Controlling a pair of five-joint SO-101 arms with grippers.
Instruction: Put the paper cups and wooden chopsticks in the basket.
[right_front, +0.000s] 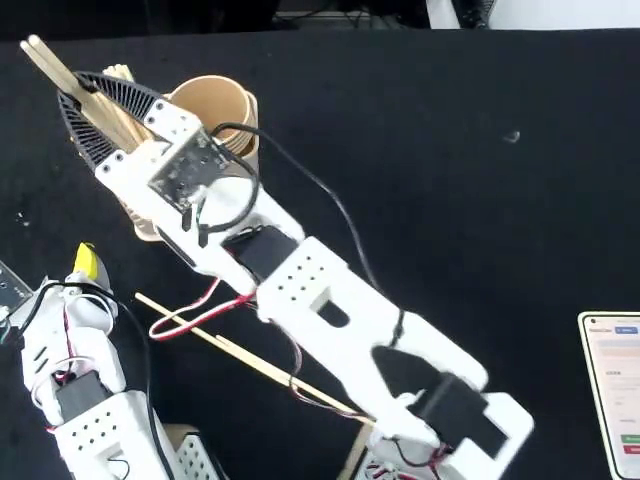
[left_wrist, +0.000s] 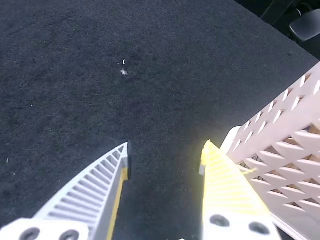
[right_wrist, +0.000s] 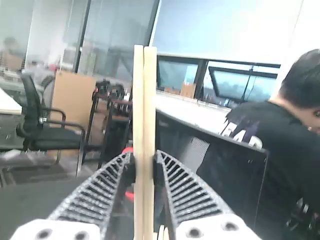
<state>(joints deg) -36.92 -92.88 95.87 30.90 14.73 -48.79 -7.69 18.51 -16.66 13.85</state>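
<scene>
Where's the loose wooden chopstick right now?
High view: the loose pale wooden chopstick lies diagonally on the black table, lower left, passing under the white right arm.

Black and fuzzy all across the table (right_front: 450, 120), with a few tiny white specks. Light brown on the paper cup (right_front: 215, 105) near the table's far left corner, darker brown inside. Pale wood colour on the chopsticks (right_wrist: 143, 100) in the right gripper (right_wrist: 143, 155). Dark grey with rows of thin lines on that gripper's fingers. Same pale wood on a single chopstick (right_front: 250, 358) near the table's front edge. White with neat rows of small dots on the right arm (right_front: 330, 310) and the left arm (right_front: 90, 420). Red, black and white on the wires (right_front: 165, 325). On the left gripper (left_wrist: 166, 145), bright yellow with stripes on one finger, white ribs with a yellow edge on the other. Creamy white on the basket (left_wrist: 285, 145), with a pattern of triangle holes.
</scene>
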